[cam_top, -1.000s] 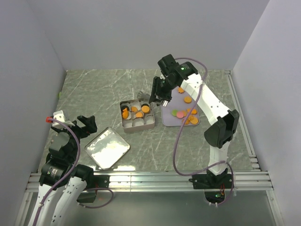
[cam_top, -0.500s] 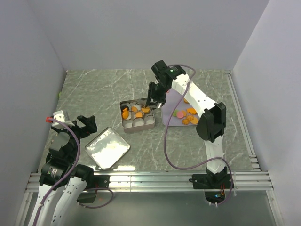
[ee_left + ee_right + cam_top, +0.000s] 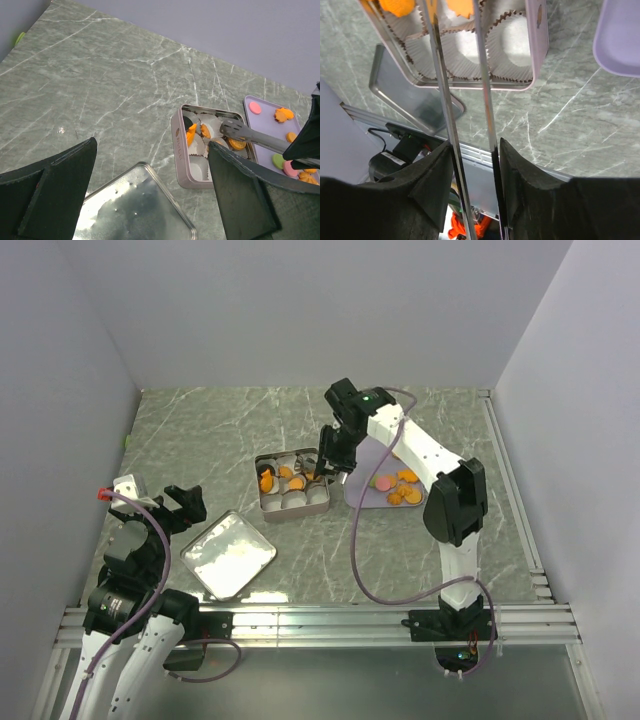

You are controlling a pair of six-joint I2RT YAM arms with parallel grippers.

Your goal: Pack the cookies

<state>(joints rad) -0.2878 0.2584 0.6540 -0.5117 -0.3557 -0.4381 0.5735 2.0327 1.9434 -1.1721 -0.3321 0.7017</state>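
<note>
The cookies are small flat pieces, mostly orange. Some lie on the lavender tray [image 3: 352, 495], among them an orange group [image 3: 402, 494] and pink and green ones [image 3: 280, 162]. Others sit in the paper cups of the square silver tin [image 3: 292, 508], such as an orange cookie [image 3: 191, 136]. My right gripper [image 3: 335, 450] [image 3: 472, 150] is shut on metal tongs [image 3: 250, 137] [image 3: 440, 75], whose tips reach over the tin's right cups. I cannot tell whether the tips hold a cookie. My left gripper [image 3: 155, 498] [image 3: 152, 150] is open and empty, near the left front.
The tin's flat silver lid [image 3: 228, 555] [image 3: 135, 210] lies near the left arm, just under its fingers. White paper cups [image 3: 512, 47] in the tin's near row hold nothing. Grey walls close the table on three sides.
My right arm has moved down over the tin, carrying the tongs. The left arm has not moved.
</note>
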